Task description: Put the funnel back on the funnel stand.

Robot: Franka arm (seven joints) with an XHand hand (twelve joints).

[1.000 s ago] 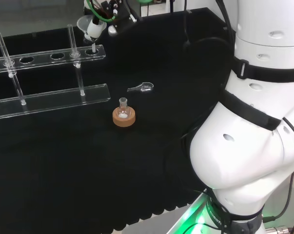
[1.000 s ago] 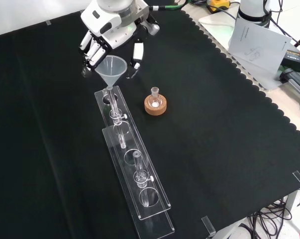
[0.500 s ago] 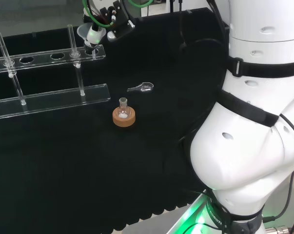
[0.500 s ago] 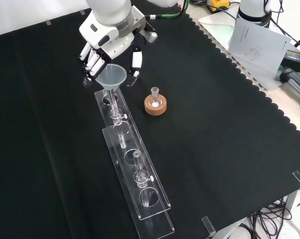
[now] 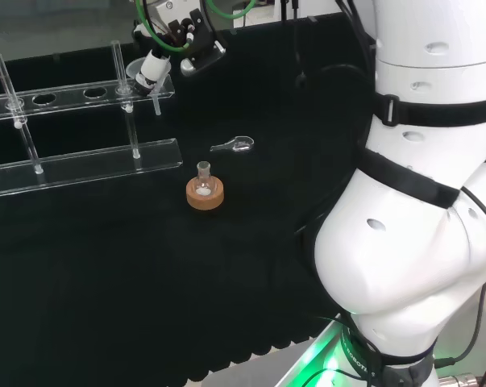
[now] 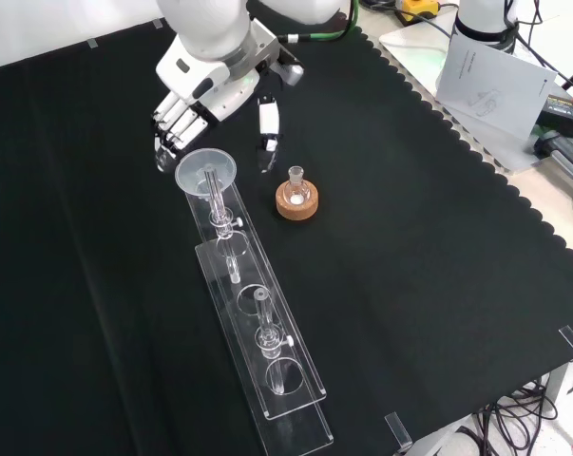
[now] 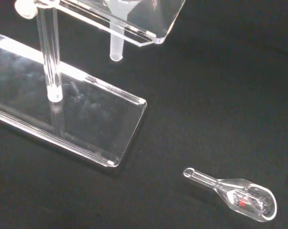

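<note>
Where the head view's upper left holds the clear funnel stand [image 5: 81, 97], my hand [image 5: 172, 36] sits just above its right end, and the funnel [image 5: 142, 74] rests in the end hole with its stem hanging below the top plate. My fingers there are too bunched with cables to judge. Lower, near the frame's middle, a small flask [image 5: 204, 179] stands in a cork ring [image 5: 205, 195], with a glass scoop [image 5: 234, 145] lying just above it.

In the front view, my hand [image 6: 205, 81] is at the upper left with fingers [image 6: 172, 122] straight and apart, my thumb [image 6: 266, 123] to their right, holding nothing. The funnel [image 6: 206, 171] sits just below them in the stand's [image 6: 253, 313] top hole.

In the wrist view, the funnel's stem [image 7: 116, 44] pokes down through the upper plate above the stand's base [image 7: 77, 119], and the scoop [image 7: 237, 195] lies at the lower right.
</note>
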